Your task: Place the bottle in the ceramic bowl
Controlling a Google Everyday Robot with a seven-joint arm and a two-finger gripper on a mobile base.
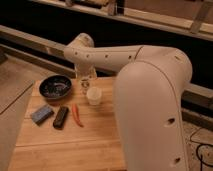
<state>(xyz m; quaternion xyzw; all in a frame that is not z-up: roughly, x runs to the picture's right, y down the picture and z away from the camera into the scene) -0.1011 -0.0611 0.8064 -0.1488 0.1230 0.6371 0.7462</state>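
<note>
The claw (86,85) hangs at the end of the white arm (112,54) low over the back of the wooden worktop (65,145), above the bottle (93,95); I cannot tell whether it is spread or pressed together. The bottle stands upright on the worktop just beneath the claw, outside the bowl and a little apart from its rim. Nearer the front lie a blue sponge (42,114), a black block (61,117) and a red chili (76,115) in a row.
</note>
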